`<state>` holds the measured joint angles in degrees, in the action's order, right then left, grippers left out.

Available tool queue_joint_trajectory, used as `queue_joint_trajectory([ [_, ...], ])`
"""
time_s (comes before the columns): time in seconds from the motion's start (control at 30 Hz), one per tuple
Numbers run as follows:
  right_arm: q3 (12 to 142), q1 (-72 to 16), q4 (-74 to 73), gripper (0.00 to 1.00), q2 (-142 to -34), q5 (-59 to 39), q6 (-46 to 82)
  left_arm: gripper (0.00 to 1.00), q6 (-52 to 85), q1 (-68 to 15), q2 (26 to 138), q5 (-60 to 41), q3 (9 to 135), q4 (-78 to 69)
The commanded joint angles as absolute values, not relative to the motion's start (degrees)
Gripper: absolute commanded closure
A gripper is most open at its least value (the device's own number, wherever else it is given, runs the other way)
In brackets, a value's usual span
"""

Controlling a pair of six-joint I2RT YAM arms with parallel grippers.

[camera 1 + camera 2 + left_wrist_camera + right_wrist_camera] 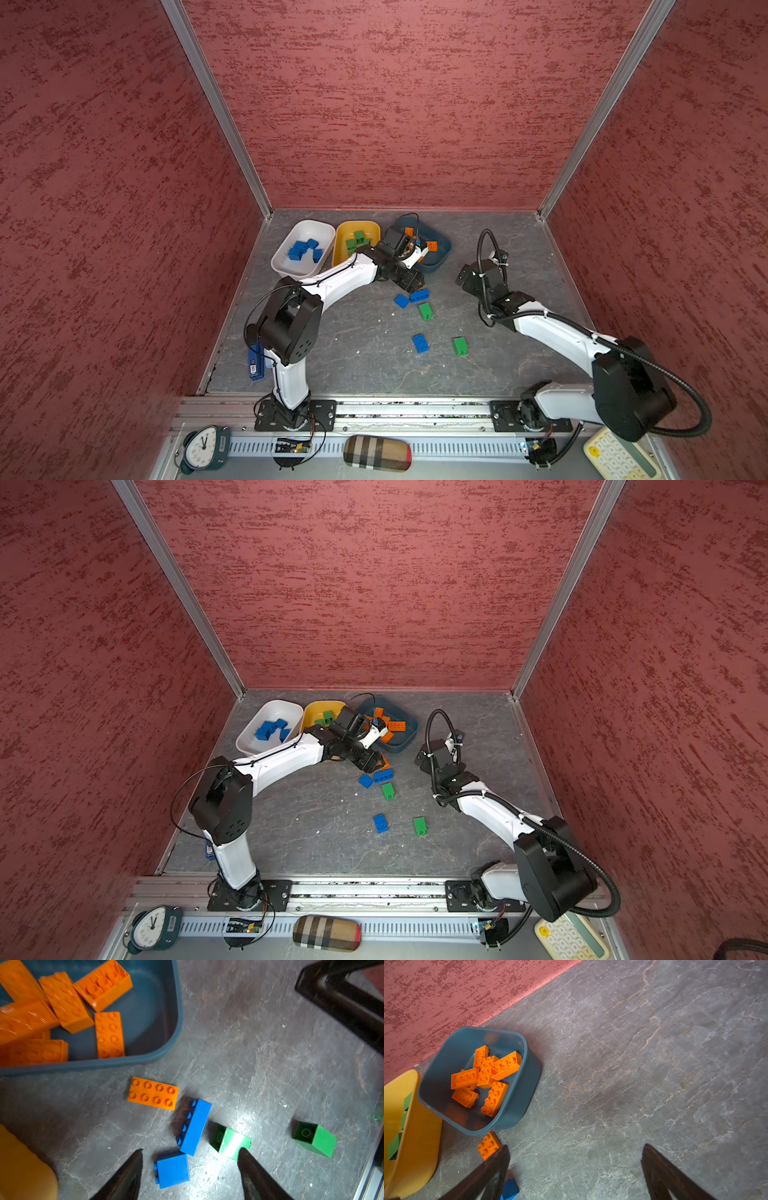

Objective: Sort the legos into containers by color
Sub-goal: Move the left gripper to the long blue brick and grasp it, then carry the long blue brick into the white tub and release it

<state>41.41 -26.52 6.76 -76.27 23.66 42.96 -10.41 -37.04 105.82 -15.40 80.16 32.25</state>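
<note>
Tapered black fingers (128,1176) of the left gripper (191,1149) stand parted and empty over a glossy square blue brick (173,1169) on the veined grey slate table (270,1053). One studded orange plastic brick (153,1093) lies just outside the rounded dark teal tub (176,1022) of orange bricks (66,1001). The right gripper (576,1146) gapes wide, holding nothing.

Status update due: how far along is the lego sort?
Done: blue bricks in white plastic tub, green in yellow-orange tub, orange in dark teal tub. In hand: nothing; left gripper and right gripper open. Left loose: three blue, two green, one orange brick.
</note>
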Motion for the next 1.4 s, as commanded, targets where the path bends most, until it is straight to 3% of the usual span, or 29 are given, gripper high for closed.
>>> queue_joint_trajectory([
  [0.0,43.0,-26.3,7.3,0.01,-76.7,25.5,44.1,0.30,-14.7,-38.9,107.5,-15.7,78.4,34.3],
  [0.33,41.0,-26.3,7.6,0.01,-75.2,25.9,46.1,0.36,-12.4,-40.4,113.2,-6.2,77.4,24.5],
  [0.73,41.5,-26.3,7.9,0.01,-74.8,23.8,43.4,0.58,-12.7,-41.6,116.5,-6.8,77.6,23.2],
  [1.2,43.3,-26.3,3.6,0.01,-77.3,16.7,37.4,0.80,-7.2,-40.3,107.7,-8.2,74.6,20.1],
  [1.37,41.6,-26.4,0.3,0.01,-76.2,13.5,36.8,0.85,-0.7,-33.9,101.1,-10.0,73.3,17.4],
])
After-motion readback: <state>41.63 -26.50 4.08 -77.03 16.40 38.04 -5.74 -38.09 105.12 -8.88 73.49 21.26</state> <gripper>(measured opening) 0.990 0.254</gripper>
